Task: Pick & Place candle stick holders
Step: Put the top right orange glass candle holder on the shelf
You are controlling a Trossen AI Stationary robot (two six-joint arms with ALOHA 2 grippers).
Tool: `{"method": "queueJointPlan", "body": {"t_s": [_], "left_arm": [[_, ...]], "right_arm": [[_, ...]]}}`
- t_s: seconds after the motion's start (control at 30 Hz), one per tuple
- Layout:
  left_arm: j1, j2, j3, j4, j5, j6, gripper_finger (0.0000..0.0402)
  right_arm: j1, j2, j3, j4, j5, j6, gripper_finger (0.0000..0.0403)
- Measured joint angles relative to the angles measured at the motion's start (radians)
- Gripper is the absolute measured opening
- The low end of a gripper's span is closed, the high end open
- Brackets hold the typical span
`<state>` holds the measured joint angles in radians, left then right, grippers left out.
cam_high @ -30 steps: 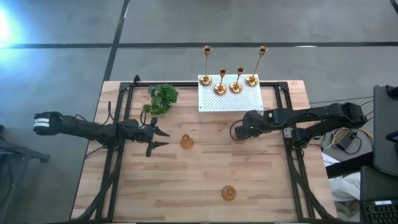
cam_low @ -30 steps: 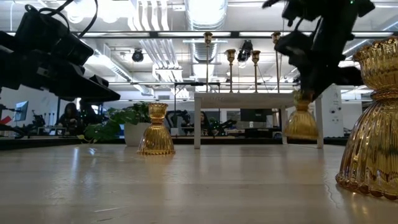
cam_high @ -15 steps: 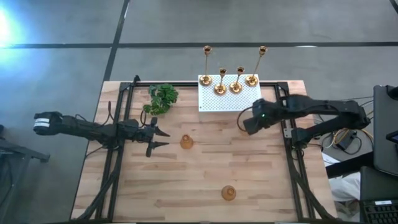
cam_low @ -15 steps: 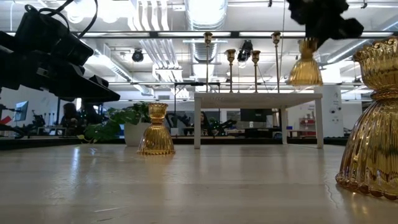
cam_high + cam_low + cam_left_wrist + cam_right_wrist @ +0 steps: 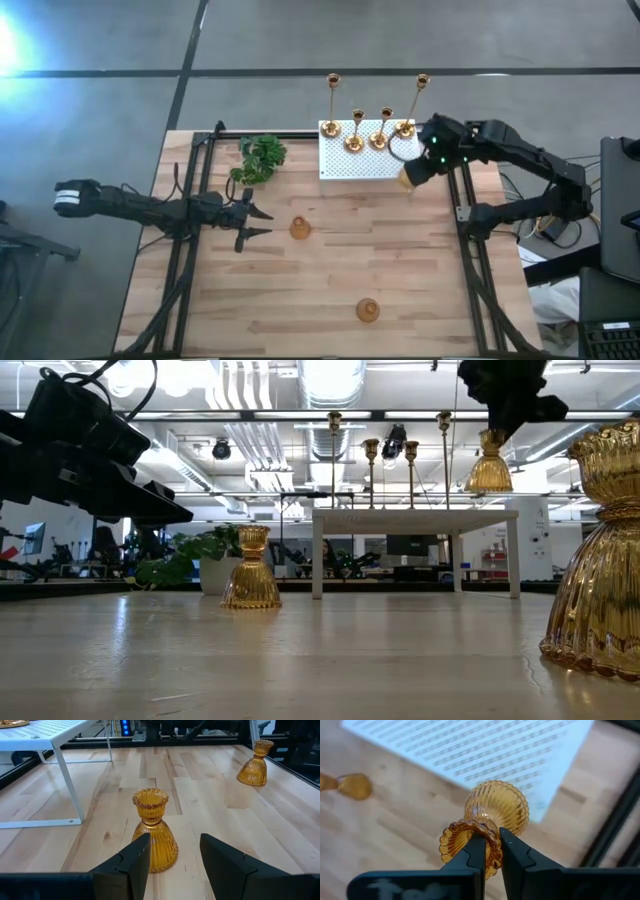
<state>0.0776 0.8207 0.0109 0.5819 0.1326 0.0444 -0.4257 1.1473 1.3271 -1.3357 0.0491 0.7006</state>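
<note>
Candle holders stand in three places. Four thin-stemmed ones [image 5: 378, 128] are upright in a row on the white perforated stand [image 5: 345, 160] at the tabletop's [image 5: 330, 290] far edge. One squat holder [image 5: 300, 228] stands near the tabletop's middle, and another [image 5: 368, 310] sits alone toward the near edge. The third squat holder [image 5: 496, 817] is in the air, pinched by its rim between the right gripper's [image 5: 491, 851] fingers, which are clenched on it; it hangs base down over the stand's right corner, just beside the tallest stemmed holder [image 5: 410, 108].

The left gripper [image 5: 262, 223] hovers low beside the middle squat holder with its fingers parted and nothing between them. A leafy plant [image 5: 260, 158] sits left of the stand. Black frame rails [image 5: 190, 215] run along both sides of the tabletop. No readable writing shows.
</note>
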Motion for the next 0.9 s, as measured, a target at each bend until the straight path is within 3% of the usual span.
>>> {"method": "queueJointPlan", "body": {"t_s": [0.33, 0.63, 0.9], "left_arm": [[0.0, 0.0, 0.0, 0.0, 0.0, 0.0, 0.0177], [0.0, 0.0, 0.0, 0.0, 0.0, 0.0, 0.0177], [0.0, 0.0, 0.0, 0.0, 0.0, 0.0, 0.0177]], "right_arm": [[-0.22, 0.054, -0.007, 0.034, -0.098, -0.214, 0.0024], [-0.276, 0.178, 0.057, 0.07, -0.112, -0.344, 0.0024], [-0.32, 0.206, 0.105, 0.057, -0.105, -0.364, 0.0024]]}}
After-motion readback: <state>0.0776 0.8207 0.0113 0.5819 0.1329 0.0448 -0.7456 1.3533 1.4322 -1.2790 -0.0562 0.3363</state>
